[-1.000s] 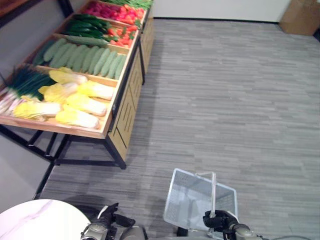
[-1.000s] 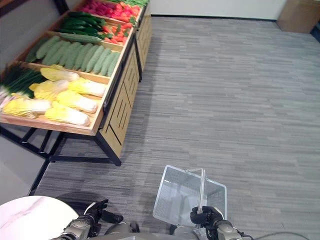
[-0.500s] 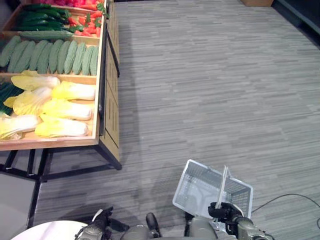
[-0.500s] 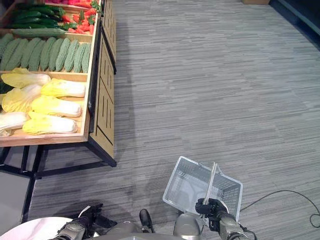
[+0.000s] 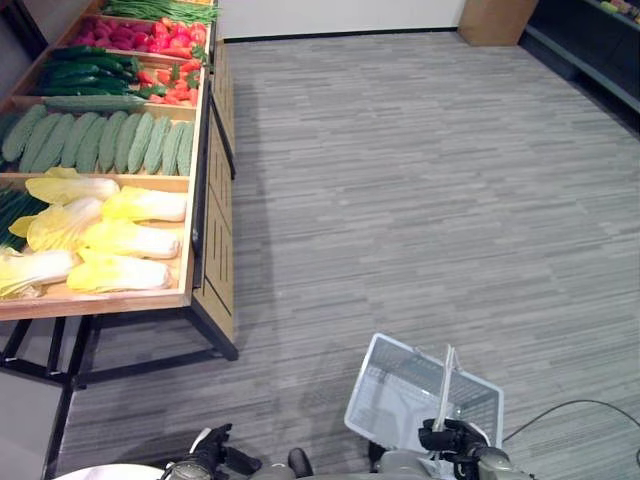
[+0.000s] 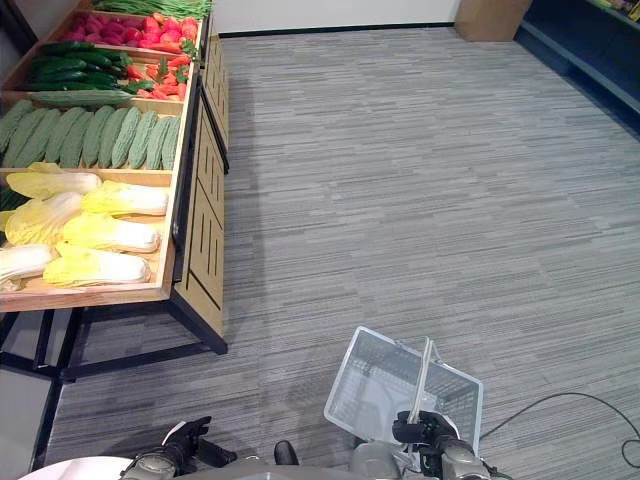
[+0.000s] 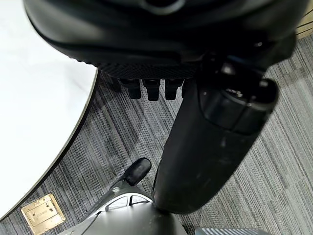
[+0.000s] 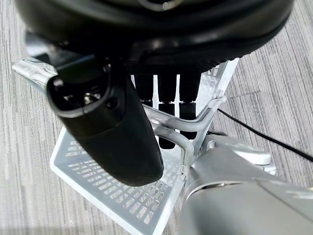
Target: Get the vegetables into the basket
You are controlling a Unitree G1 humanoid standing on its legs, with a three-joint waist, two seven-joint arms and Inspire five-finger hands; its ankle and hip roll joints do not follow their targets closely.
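Right hand (image 8: 146, 98) curled round the handle of the empty white plastic basket (image 5: 400, 405), left hand (image 6: 170, 462) low, loosely open, holding nothing; the view has swung since a second ago, wooden stand's yellow-green cabbages (image 5: 120, 240) still well apart — approach unfinished.

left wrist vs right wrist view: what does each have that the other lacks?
Left wrist view alone: the left hand, holding nothing, beside the round white table, with a brass floor plate below. Right wrist view alone: the right hand curled round the handle of the white basket, which looks empty. Both: the grey striped carpet underneath.
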